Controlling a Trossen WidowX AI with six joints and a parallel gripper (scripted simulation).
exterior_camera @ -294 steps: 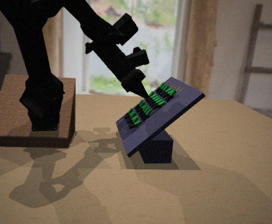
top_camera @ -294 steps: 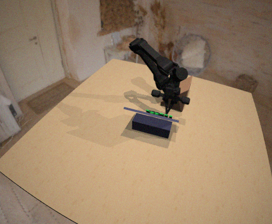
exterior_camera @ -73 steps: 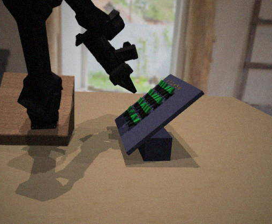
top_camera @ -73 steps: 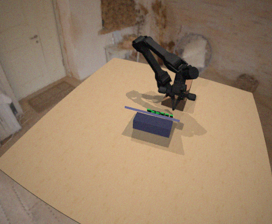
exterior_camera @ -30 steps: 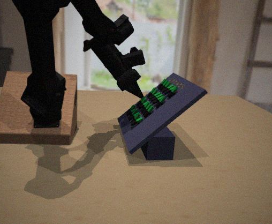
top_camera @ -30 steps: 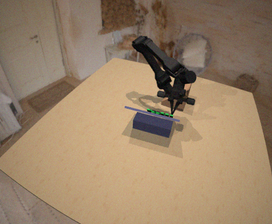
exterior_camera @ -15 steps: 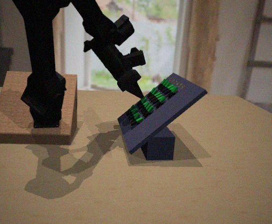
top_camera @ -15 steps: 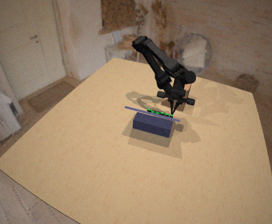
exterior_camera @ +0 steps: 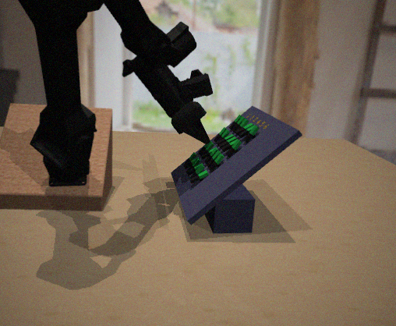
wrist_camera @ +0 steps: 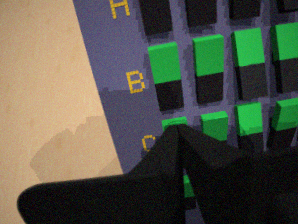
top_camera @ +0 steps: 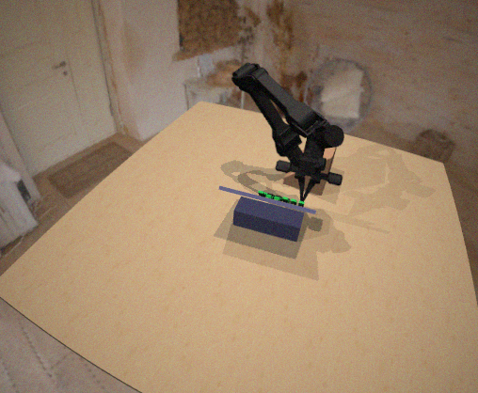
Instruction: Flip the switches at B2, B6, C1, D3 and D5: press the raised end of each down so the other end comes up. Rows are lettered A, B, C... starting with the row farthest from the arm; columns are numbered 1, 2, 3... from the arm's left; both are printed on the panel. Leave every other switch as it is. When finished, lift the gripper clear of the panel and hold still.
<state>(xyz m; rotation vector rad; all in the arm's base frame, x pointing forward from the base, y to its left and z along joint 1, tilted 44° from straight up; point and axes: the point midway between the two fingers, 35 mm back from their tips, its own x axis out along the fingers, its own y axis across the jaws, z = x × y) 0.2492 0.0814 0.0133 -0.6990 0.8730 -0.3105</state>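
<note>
A tilted dark blue switch panel (top_camera: 231, 191) (exterior_camera: 250, 156) (wrist_camera: 110, 45) rests on a blue block (top_camera: 268, 220) (exterior_camera: 231, 214). It carries rows of green and black rocker switches, with yellow row letters at the panel's left edge. My gripper (top_camera: 302, 199) (exterior_camera: 206, 141) (wrist_camera: 177, 132) is shut, with nothing between the fingers. Its tip sits on the green end of the first switch of row C (wrist_camera: 172, 121), right beside the letter C (wrist_camera: 146, 143). The row B switches (wrist_camera: 164, 75) lie just beyond the tip, green ends farther away. The fingers hide the lower rows in the wrist view.
The arm's base stands on a wooden block (exterior_camera: 16, 156) (top_camera: 327, 162) behind the panel. The tan table (top_camera: 166, 282) (exterior_camera: 332, 253) (wrist_camera: 45, 100) extends on all sides of the panel.
</note>
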